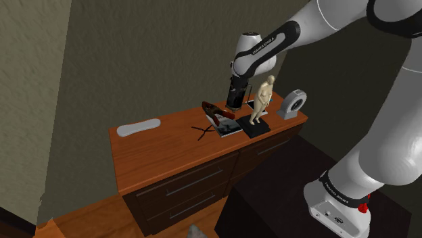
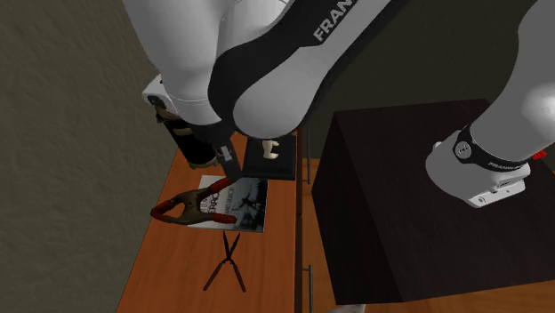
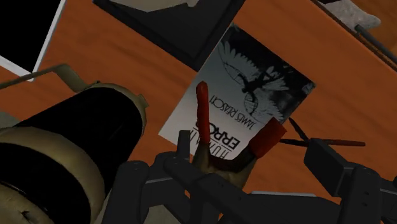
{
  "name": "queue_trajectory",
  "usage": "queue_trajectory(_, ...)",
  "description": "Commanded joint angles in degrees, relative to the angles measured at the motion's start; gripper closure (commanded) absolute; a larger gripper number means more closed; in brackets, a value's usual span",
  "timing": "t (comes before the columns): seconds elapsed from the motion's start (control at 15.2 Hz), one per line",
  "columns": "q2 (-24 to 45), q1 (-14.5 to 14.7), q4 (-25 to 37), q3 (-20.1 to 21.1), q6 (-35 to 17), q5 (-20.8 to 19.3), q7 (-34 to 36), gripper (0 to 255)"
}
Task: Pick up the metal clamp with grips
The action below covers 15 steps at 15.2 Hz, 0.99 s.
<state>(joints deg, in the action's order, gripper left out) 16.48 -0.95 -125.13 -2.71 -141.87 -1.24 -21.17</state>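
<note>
The clamp [image 1: 215, 113] has dark metal jaws and red grips. It lies on a black-and-white book [image 1: 230, 126] on the wooden dresser top [image 1: 162, 152]. In the second exterior view the clamp [image 2: 190, 207] rests on the book's [image 2: 240, 204] corner, one red grip pointing up at my gripper [image 2: 222, 158]. My gripper [image 1: 234, 103] hangs just above the clamp, fingers down. In the wrist view the clamp [image 3: 205, 114] sits between my spread fingers [image 3: 331, 159], which do not touch it. My gripper [image 3: 235, 173] is open.
A tan figurine [image 1: 261, 96] on a black base stands right beside the gripper. A dark cylinder with a tan rim [image 3: 70, 153] is close by. Black scissors [image 2: 226, 261] lie near the book. A white oblong [image 1: 138, 127] and a grey device [image 1: 293, 103] sit at the dresser's ends.
</note>
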Motion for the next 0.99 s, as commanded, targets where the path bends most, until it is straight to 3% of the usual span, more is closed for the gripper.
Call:
queue_trajectory(0.0,4.63,-0.21,3.6,0.25,-1.26,-0.01,-1.3,0)
queue_trajectory(0.46,19.44,-0.74,17.12,1.22,-3.18,-0.6,-4.7,0)
queue_trajectory(0.92,23.95,-0.77,18.31,1.23,-6.5,-0.61,-4.58,0)
